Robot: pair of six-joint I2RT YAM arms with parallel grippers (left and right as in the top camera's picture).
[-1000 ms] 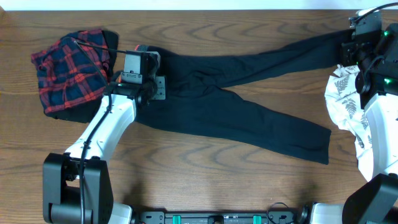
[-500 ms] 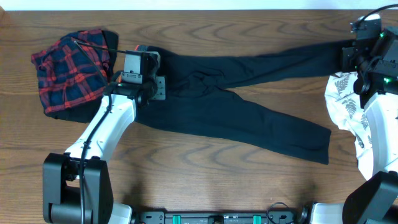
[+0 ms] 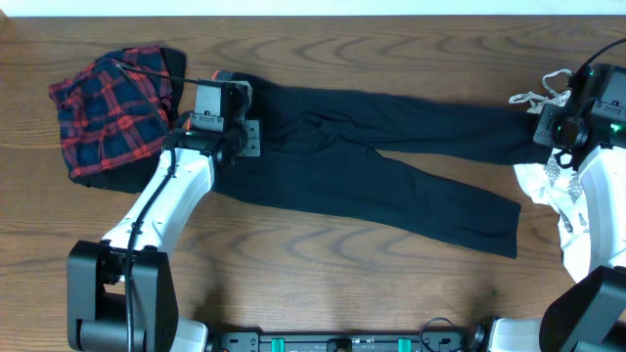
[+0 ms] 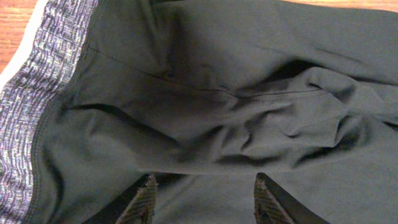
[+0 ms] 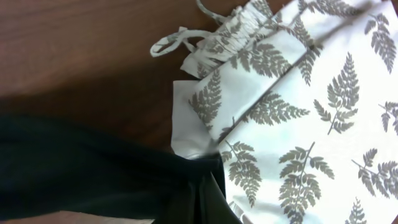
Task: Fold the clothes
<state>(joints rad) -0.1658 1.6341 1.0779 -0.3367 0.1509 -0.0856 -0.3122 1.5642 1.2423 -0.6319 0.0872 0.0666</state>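
moved: right claw (image 3: 550,125) has come down from the far right corner toward the robot. The upper leg of the leggings (image 3: 372,147) swings with it and now runs nearly level across the surface (image 3: 323,284) instead of slanting up to the corner.
newly showing: the drawstring (image 3: 533,96) of the leaf-print top (image 3: 559,191), just beyond the right claw.
unchanged: left claw, lower leg and plaid piece (image 3: 108,112) sit in the same spots.
right claw: clamped on the cuff end of the upper leg. The wrist view shows black cloth bunching into it, over the top's edge.
left claw (image 4: 205,198): about half open, tips hovering above the black cloth beside the grey waistband (image 4: 34,112). Nothing visibly pinched.
leggings: spread left to right mid-surface, waistband at left, legs splayed in a V, lower cuff toward the near right.
step (my read): laying the upper leg onto the lower one.
how to do it well: keep the cuff low and lightly taut, carry it to the lower cuff and match the edges before letting go. Left claw can pin the hip so the waist doesn't drag.
risk: the cuff overlaps the top, so the cloth could drag it along.
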